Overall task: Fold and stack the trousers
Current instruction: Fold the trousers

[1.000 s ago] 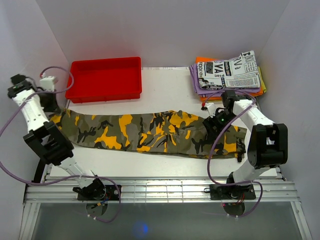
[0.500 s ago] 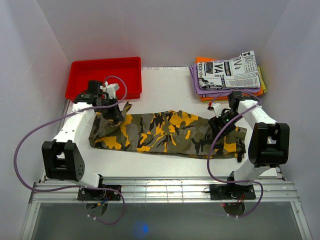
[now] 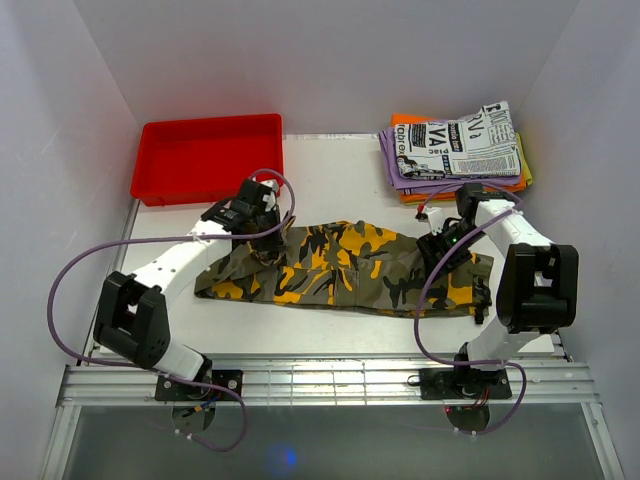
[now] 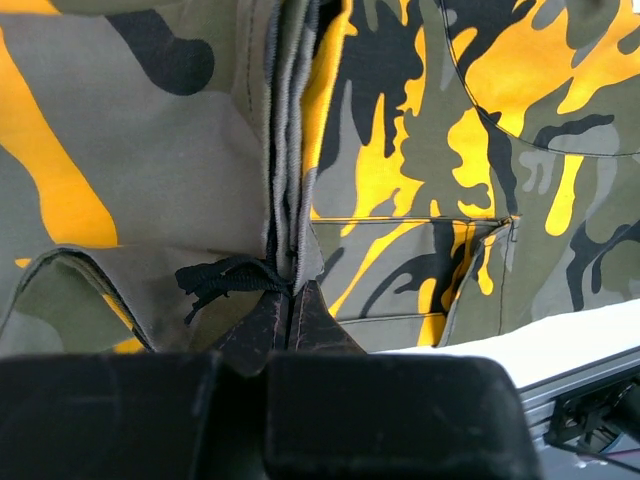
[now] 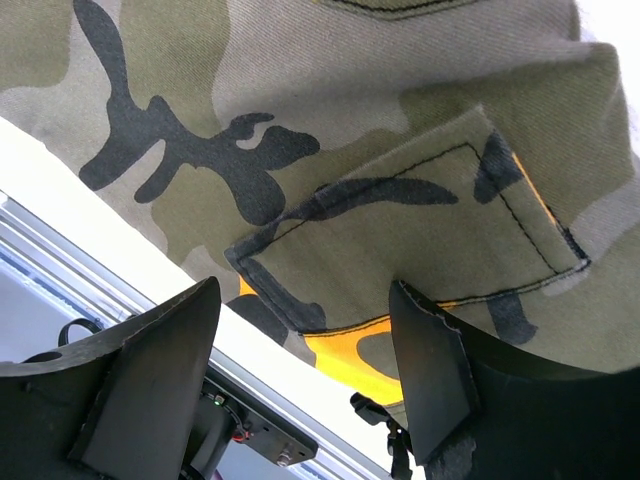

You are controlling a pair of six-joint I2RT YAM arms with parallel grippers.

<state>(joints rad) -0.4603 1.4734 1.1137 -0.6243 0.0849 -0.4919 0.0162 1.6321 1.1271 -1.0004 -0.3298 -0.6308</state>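
**Top view.** The trousers lie lengthwise on the tabletop and span the gap between the two tools; the left tool is closed on the cloth at their left end; the fabric below and to the left of this tool lies doubled and rumpled, and the rest runs flat from its right side across to the right tool; the right tool stands over the right end of the garment with its jaws apart, gripping nothing. A red tray sits beyond the left tool, apart from the cloth; a stack of folded garments sits just beyond the right tool.

**Left wrist view.** The left tool shows no gap between its tips, which pinch a stitched fold of the trousers; a black drawstring lies just left of the tips.

**Right wrist view.** The right tool has its fingers spread wide; the trousers fill the field beyond them; a patch pocket lies beyond the gap; whether the tips touch the cloth cannot be told.
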